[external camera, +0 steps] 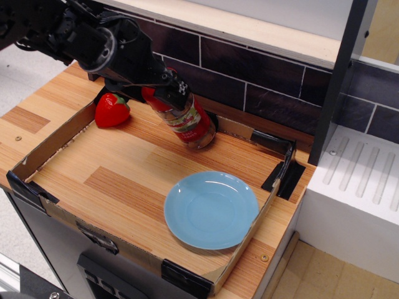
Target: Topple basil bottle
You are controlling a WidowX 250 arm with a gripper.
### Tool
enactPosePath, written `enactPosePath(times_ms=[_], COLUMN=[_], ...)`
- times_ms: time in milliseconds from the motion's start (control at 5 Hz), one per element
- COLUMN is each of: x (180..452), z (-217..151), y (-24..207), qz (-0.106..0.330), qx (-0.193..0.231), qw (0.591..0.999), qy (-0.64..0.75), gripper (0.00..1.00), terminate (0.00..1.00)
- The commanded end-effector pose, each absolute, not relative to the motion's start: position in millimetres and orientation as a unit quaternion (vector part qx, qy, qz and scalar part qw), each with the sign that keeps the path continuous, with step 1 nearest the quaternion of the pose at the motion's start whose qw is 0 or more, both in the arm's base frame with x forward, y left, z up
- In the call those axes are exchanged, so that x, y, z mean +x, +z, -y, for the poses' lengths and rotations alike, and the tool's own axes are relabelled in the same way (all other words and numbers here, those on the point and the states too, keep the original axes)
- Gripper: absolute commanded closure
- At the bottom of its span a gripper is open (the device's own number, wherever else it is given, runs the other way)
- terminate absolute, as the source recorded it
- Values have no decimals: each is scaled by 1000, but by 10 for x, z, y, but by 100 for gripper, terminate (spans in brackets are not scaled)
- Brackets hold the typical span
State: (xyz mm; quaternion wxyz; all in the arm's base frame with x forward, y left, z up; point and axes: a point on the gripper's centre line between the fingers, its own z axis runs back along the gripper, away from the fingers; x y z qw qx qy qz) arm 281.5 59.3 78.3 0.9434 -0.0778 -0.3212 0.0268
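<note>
Up at 11 o'clock the gripper (163,93) is clenched around the bottle (187,121) near its lid. Bottle's leaning hard toward 10 o'clock, with the plate (211,210) well apart from it.

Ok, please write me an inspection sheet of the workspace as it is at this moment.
Surface: wooden tray with low cardboard walls, on a wooden counter.
Job's things: basil bottle tilted steeply, lid toward the arm, bottom toward the right; not yet lying flat.
Clutter: red strawberry toy in the back left corner; blue plate at front right, apart from the bottle.
Grippers: gripper with fingers closed around the bottle's lid end.
Cables: black wires on the arm's wrist.
Surroundings: dark tile wall behind; white ribbed rack at right.
</note>
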Motion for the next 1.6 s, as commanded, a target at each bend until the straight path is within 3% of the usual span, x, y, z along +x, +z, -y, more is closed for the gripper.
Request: enactPosePath(times_ms=[0,600,800,1000,1200,1400], x=[2617,2322,2314,2345,2393,2433], z=[-842,-1071,-1081,-1048,-1003,-954], y=[661,424,392,347,313,338], qz=[295,234,226,206,175,184], qx=[4,65,62,55,47,28], qw=[955,970,972,976,982,982], qy=[11,26,27,38,47,44], gripper=[100,100,100,0,0,0], terminate=[0,0,0,0,0,0])
